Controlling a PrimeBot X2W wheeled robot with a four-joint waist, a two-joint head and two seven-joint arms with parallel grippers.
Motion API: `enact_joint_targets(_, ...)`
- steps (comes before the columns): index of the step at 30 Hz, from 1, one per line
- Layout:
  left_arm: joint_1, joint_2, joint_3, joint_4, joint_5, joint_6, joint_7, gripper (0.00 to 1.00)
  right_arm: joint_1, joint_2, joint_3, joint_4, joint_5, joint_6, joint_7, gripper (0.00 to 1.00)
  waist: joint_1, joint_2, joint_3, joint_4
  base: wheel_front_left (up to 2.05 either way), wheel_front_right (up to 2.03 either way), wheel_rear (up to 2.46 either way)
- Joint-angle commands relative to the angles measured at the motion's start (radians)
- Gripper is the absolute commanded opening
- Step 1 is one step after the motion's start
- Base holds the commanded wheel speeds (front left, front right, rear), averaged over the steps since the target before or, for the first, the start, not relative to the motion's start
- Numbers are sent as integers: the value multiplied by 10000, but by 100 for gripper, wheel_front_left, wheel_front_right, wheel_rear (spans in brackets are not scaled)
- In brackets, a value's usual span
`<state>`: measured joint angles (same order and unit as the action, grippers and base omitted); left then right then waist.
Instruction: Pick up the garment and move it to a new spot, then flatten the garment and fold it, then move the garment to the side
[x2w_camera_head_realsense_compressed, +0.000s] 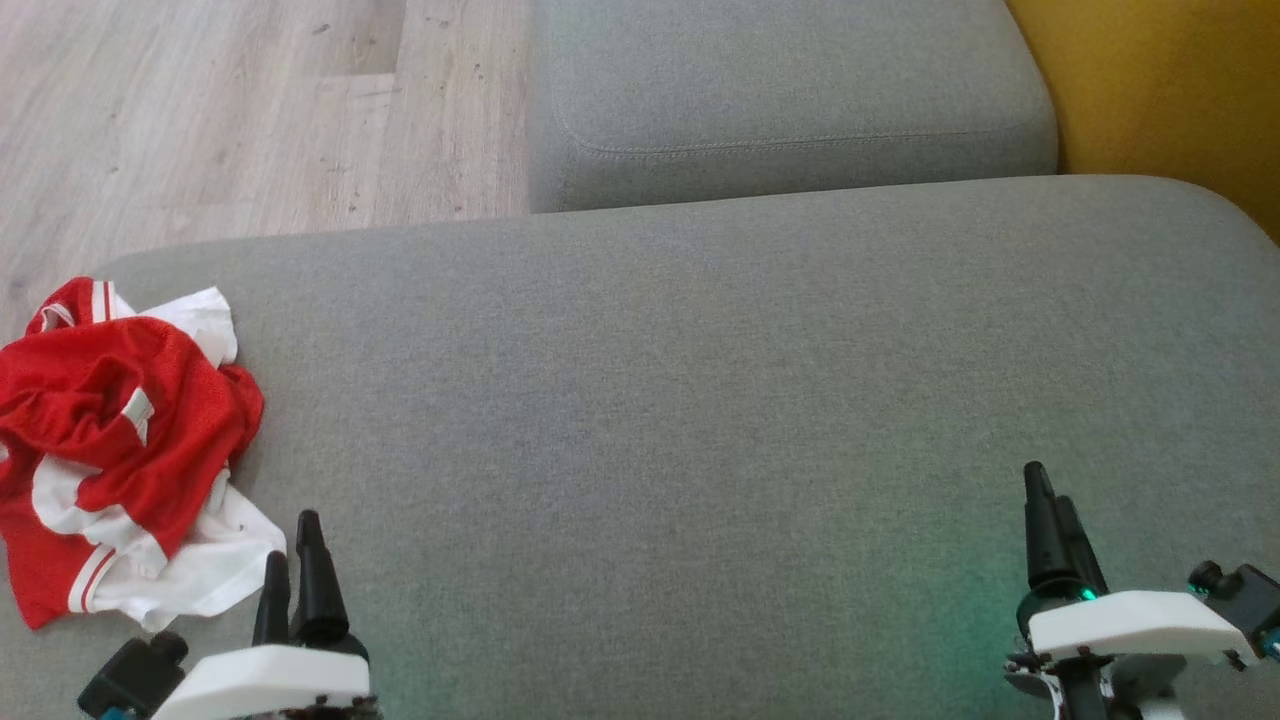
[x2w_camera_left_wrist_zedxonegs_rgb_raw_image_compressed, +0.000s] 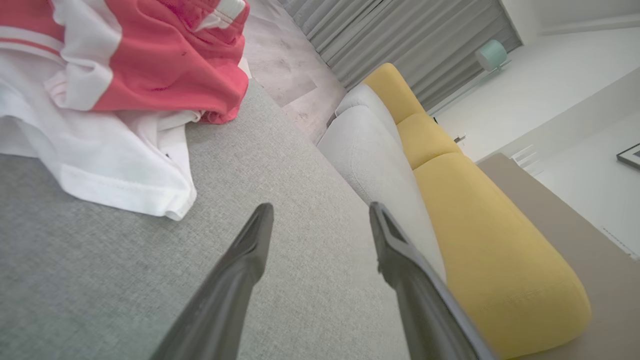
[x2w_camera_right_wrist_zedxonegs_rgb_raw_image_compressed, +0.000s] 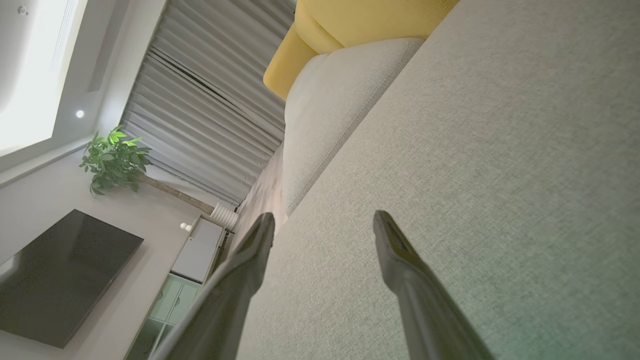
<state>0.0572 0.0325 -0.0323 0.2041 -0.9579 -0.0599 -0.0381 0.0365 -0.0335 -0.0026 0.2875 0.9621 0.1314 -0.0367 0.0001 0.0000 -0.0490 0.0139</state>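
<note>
Crumpled red-and-white mesh garment (x2w_camera_head_realsense_compressed: 120, 450) at 9 o'clock, on the left edge of the broad grey fabric sofa cushion (x2w_camera_head_realsense_compressed: 700, 400). Left pincer (x2w_camera_head_realsense_compressed: 293, 540), 7 o'clock, fingers spread and empty, just beside the garment's white hem. Right pincer (x2w_camera_head_realsense_compressed: 1050, 487), 5 o'clock, likewise spread and empty. Open grey fabric spans centre to 3 o'clock. Pale wooden floor (x2w_camera_head_realsense_compressed: 200, 110) borders the far edge at 11 o'clock.

Grey fabric sofa (x2w_camera_head_realsense_compressed: 700, 400) w/ yellow backrest (x2w_camera_left_wrist_zedxonegs_rgb_raw_image_compressed: 490, 240); pale wood floor (x2w_camera_head_realsense_compressed: 200, 120); grey curtains (x2w_camera_right_wrist_zedxonegs_rgb_raw_image_compressed: 200, 115), potted plant (x2w_camera_right_wrist_zedxonegs_rgb_raw_image_compressed: 115, 160), wall-mtd TV (x2w_camera_right_wrist_zedxonegs_rgb_raw_image_compressed: 65, 275), ceiling spot (x2w_camera_right_wrist_zedxonegs_rgb_raw_image_compressed: 80, 114) lit.
</note>
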Motion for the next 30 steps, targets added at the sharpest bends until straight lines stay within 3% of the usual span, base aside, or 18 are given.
enact_joint_targets(1, -194, 104, 50, -421, 374, 107, -152, 100, -187, -98, 171, -403, -353, -3, -150, 100, -1, 0, -8, 1, 0, 0, 0)
enact_joint_targets(30, 43, 321, -657, -1075, 4100, 695, -1000, 100, -116, -126, 749, -719, -3708, -5, -1005, 100, -1, 0, -195, 42, 0, 0, 0)
